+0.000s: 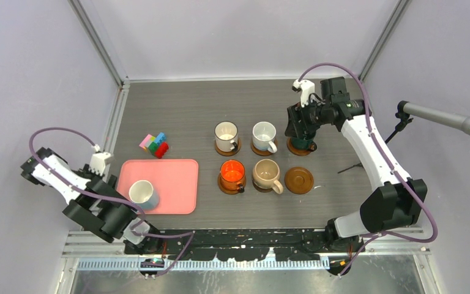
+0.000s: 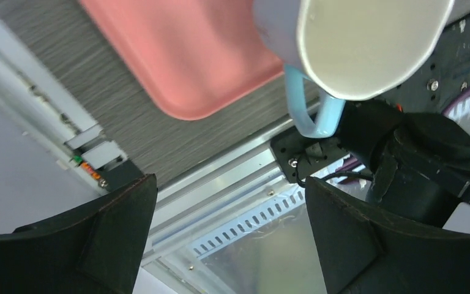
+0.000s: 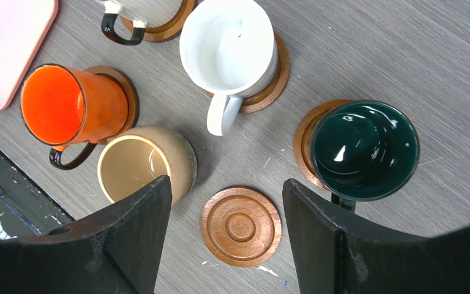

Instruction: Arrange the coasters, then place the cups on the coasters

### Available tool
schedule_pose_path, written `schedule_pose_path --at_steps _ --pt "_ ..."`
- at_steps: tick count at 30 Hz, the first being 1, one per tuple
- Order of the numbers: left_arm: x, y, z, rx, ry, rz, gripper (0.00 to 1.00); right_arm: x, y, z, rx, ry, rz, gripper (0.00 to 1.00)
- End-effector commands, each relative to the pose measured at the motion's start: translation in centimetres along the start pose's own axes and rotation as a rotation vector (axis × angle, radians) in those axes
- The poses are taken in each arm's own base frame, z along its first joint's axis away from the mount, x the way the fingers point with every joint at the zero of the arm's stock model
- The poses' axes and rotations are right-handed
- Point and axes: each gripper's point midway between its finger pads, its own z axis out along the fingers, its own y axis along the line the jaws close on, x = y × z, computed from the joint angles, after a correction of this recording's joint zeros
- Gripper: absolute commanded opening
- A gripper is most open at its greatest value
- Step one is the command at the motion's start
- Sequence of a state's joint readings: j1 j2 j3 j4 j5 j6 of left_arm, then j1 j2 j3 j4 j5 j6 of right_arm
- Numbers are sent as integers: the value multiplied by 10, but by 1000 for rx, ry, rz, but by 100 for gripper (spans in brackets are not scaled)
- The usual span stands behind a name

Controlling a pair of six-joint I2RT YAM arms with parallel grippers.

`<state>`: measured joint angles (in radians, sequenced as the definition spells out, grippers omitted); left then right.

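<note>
Six brown coasters lie in two rows of three. Cups stand on five: a white one with a dark handle [image 1: 226,135], a white one [image 1: 264,135], an orange one [image 1: 232,174], a tan one [image 1: 267,174] and a dark green one [image 3: 365,150]. The front right coaster [image 1: 299,180] is bare. My right gripper [image 3: 226,202] hangs part open above the green cup, tilted toward that bare coaster [image 3: 240,226]. The light blue cup [image 1: 142,193] stands on the pink tray [image 1: 177,177]. My left gripper [image 2: 229,208] is open and empty, just short of this cup [image 2: 367,43].
Small colourful toy blocks [image 1: 155,144] sit behind the tray. A microphone [image 1: 447,119] on a stand reaches in from the right. Metal rails and the arm bases line the near edge [image 1: 245,248]. Grey walls close the back and sides.
</note>
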<state>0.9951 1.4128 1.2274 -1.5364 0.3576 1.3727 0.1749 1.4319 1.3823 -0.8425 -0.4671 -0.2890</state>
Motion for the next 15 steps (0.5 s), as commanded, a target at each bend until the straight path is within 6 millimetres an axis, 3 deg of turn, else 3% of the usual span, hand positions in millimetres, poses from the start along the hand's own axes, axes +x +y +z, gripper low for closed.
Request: schedule_pose_path --at_steps 1,10,15 --pt "16 -50 6 140 21 161 92 -17 4 -2 9 -35 -13 71" --pt "13 -68 31 172 -60 237 89 -19 6 -1 20 -29 -9 71" --pt "12 -71 55 179 -44 265 84 -19 8 2 15 -17 -3 72"
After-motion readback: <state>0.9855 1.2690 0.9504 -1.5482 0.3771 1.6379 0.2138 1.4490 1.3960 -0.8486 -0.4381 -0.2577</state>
